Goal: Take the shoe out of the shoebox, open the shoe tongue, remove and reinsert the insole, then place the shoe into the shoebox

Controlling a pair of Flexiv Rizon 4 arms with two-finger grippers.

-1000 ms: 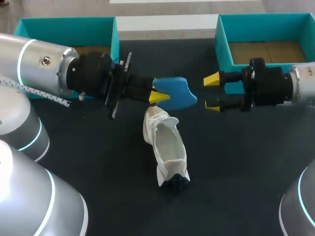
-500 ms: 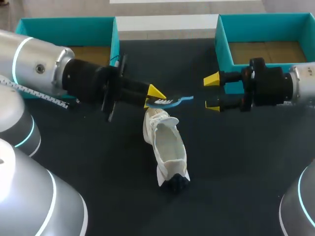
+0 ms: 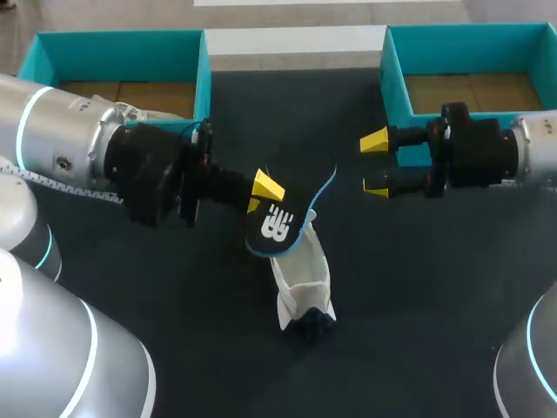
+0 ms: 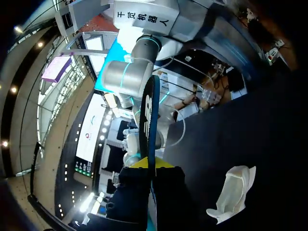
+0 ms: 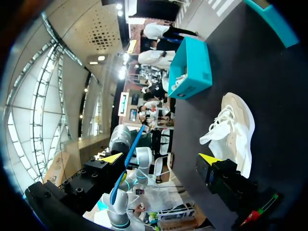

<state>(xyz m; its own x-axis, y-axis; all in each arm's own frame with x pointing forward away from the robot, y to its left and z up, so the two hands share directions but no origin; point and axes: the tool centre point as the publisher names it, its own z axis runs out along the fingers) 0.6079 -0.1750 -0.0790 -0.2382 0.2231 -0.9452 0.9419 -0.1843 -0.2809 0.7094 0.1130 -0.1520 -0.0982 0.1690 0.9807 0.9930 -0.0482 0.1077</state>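
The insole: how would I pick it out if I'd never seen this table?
On the dark table lies one white shoe. Over its far end, the left pincer grips the insole: a flat, foot-shaped black sheet with a blue edge and a white mark, the only thing held aloft.

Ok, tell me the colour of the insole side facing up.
Black, white mark, blue edge; insole shows best in head view.

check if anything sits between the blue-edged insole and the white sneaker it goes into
Nothing visible does. The blue-edged insole in the left gripper hangs over the white sneaker; the open right gripper stands apart.
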